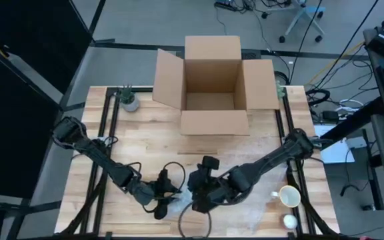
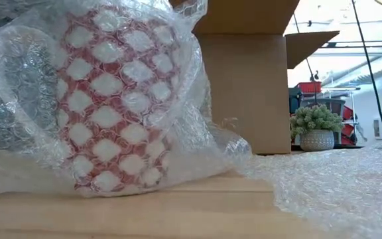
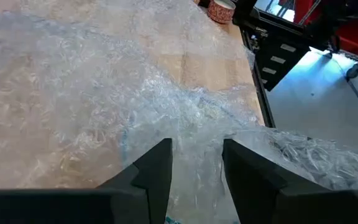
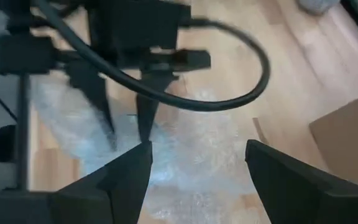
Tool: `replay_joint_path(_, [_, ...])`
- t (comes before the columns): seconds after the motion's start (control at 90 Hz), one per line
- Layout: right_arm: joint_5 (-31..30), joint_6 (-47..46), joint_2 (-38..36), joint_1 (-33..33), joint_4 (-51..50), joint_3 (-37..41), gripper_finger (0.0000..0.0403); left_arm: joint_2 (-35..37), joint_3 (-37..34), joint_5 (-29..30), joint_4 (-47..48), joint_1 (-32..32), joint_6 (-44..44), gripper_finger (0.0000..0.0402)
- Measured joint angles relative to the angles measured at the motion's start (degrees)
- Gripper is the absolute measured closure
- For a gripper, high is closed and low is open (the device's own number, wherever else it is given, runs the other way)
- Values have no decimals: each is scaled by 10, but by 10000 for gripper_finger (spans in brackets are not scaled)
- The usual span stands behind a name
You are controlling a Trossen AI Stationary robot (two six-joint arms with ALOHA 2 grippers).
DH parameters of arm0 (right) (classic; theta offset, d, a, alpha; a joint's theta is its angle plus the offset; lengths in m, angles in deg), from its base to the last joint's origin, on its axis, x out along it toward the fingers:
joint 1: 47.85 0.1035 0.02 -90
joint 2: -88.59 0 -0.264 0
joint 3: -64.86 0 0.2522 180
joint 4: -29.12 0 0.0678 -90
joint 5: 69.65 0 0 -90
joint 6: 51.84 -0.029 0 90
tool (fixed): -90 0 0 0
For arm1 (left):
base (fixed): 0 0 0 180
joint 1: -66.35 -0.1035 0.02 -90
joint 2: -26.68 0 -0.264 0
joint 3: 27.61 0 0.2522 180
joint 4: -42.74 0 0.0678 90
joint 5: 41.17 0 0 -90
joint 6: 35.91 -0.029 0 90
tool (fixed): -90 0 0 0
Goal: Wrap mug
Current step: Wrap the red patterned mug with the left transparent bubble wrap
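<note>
red-and-white mug point(image 2: 111, 99), its handle hidden, stands on the table point(image 1: 145, 143) near the front edge, swathed in bubble wrap point(image 2: 197, 143). left gripper point(image 3: 196, 163) pinches a fold of the wrap. right gripper point(image 4: 197, 163) hangs released just beside, the cardboard box point(image 1: 213, 87) well behind.
</note>
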Motion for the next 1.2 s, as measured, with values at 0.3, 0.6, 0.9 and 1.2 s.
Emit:
replay_joint_path(0.3, [13, 19, 26, -47, -114, 1, 158, 0, -1, -7, -9, 0, 0, 272])
replay_joint_path(0.6, [-30, 62, 19, -96, -122, 38, 158, 0, -1, -9, -9, 0, 0, 272])
replay_joint_path(0.9, [85, 81, 18, -67, -10, 86, 158, 0, -1, -9, -10, 1, 0, 272])
replay_joint_path(1.2, [118, 84, 10, -17, 74, 73, 158, 0, -1, -9, -10, 1, 0, 272])
